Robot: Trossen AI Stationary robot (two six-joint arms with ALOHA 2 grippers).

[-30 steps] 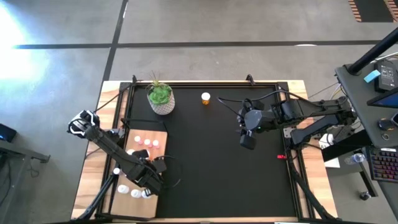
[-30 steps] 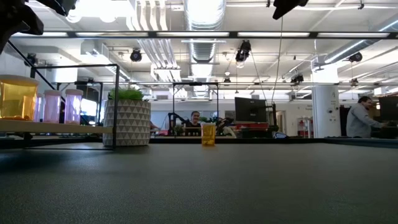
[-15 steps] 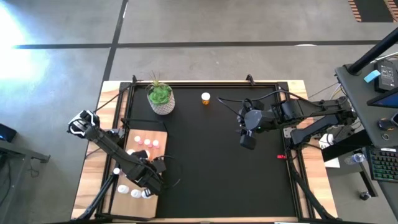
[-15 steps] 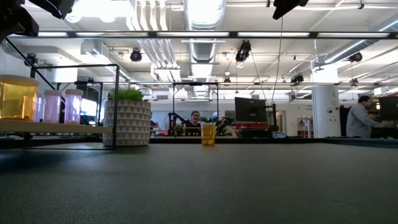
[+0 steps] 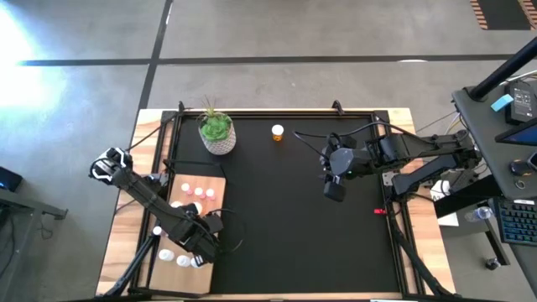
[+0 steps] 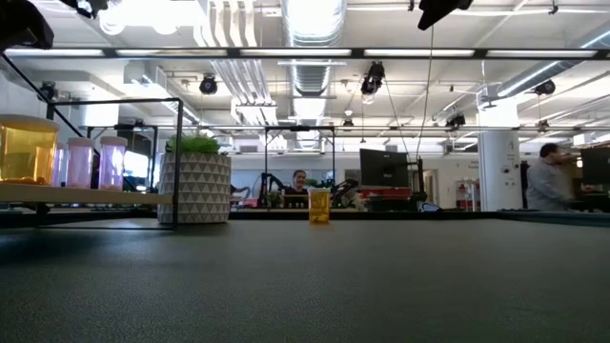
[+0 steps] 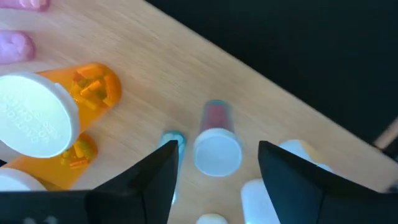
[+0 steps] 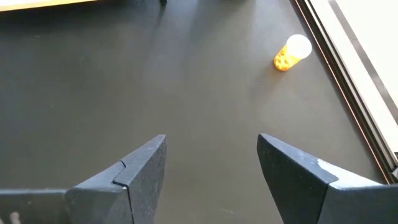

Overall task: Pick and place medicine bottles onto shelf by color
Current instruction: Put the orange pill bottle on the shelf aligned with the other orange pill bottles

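the left gripper was found at the lower left of the high view, over the near end of the light-wood shelf. in the left wrist view its fingers were seen spread, with a white-capped bottle standing on the shelf board in the gap between them and not touched by either finger. an orange bottle with a large white cap was recorded beside it on the same board, and pink bottles were noted at the upper left corner of that view. further white caps were partly seen near the fingers; their bodies could not be told.

in the high view, pink bottles were noted on the far part of the shelf and white-capped bottles at its near part.

the right gripper was found right of centre in the high view, above the black mat, with nothing held. its fingers were seen spread in the right wrist view.

one orange bottle was recorded standing alone on the mat at upper centre of the high view, well apart from both grippers and to the right of the potted plant. the same bottle was seen at the centre of the low view.

persons were seen in the room beyond the table.
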